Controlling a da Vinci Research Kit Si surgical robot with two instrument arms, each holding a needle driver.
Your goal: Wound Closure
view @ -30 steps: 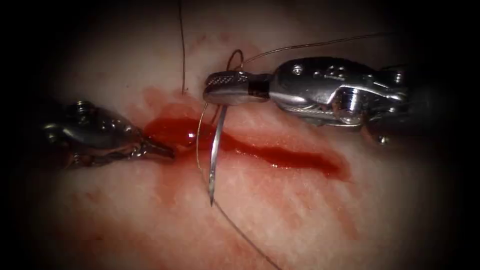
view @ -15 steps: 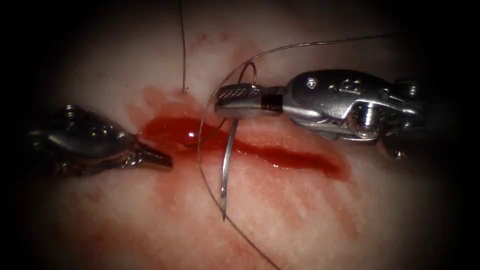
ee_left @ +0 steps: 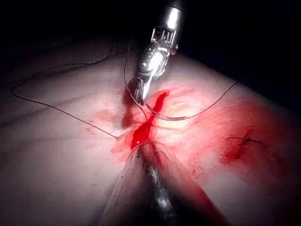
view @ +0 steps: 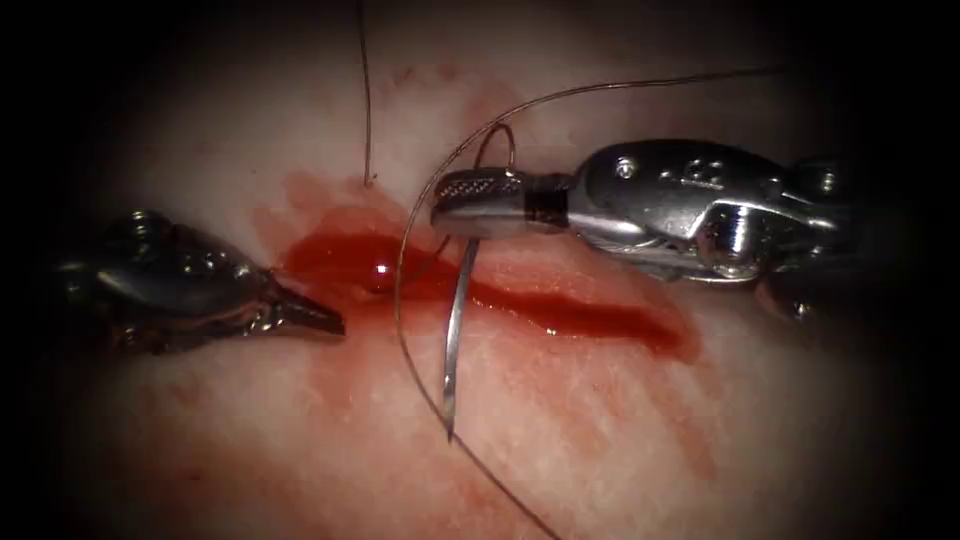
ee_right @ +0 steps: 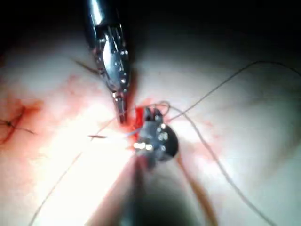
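My right tool [view: 445, 203] comes in from the right, shut on the curved needle [view: 456, 330] near its thread end. The needle hangs free across the cut [view: 560, 312], out of the tissue [view: 600, 440], with its tip near the front. Thread [view: 400, 260] arcs from the needle's tail around its left side toward the front, and another strand runs off to the upper right. My left tool [view: 335, 322] lies at the cut's left end, shut and holding nothing. The left wrist view shows the right tool [ee_left: 142, 96] over the red fluid [ee_left: 143, 132]; the right wrist view shows the left tool [ee_right: 121, 113].
A separate thread [view: 365, 100] rises from the tissue just behind the cut's left end. Red fluid [view: 340, 255] pools along the cut. A knotted stitch [ee_left: 247, 140] with dark cut ends sits apart from the cut, and its dark ends [ee_right: 14, 123] show again.
The right tool has shifted right and toward the front with the needle, then held still. The left tool's tip has moved slightly toward the front.
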